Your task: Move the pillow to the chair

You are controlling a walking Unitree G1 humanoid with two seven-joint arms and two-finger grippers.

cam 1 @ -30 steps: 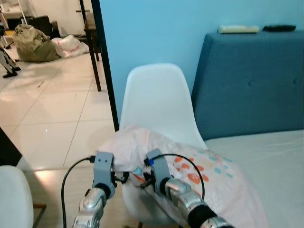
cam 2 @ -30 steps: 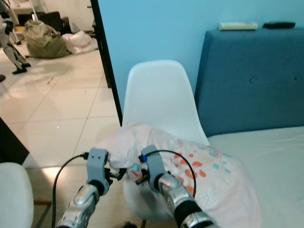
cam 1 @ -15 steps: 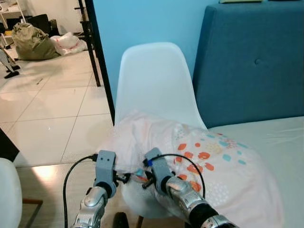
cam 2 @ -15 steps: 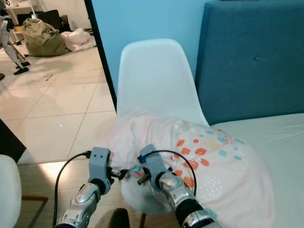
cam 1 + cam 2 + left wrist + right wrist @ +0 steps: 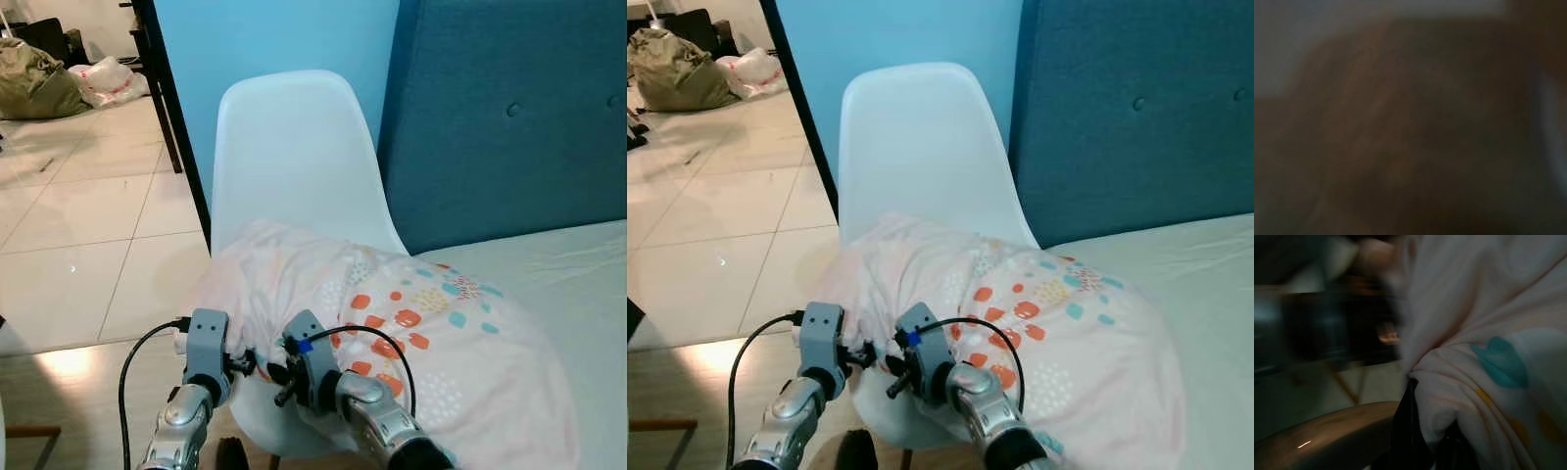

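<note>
A pale pink pillow (image 5: 421, 323) with orange and teal dots lies across the seat of the white shell chair (image 5: 289, 147) and onto the edge of the bed. Both grippers hold its near left edge. My left gripper (image 5: 242, 364) is at the pillow's corner, fingers buried in the fabric; its wrist view is dark and blurred. Just beside it, my right gripper (image 5: 278, 371) is shut on a fold of the pillow. In the right wrist view the pillow cloth (image 5: 1488, 333) is bunched against a black finger (image 5: 1408, 431).
The bed (image 5: 578, 284) with a white sheet and a blue padded headboard (image 5: 509, 117) stands to the right of the chair. A black door frame (image 5: 176, 127) rises left of the chair, with tiled floor (image 5: 78, 225) beyond and bags (image 5: 39, 83) at the far left.
The camera has dropped and come closer, so the chair looks larger. Both grippers have kept hold of the pillow, which now lies further onto the chair seat.
</note>
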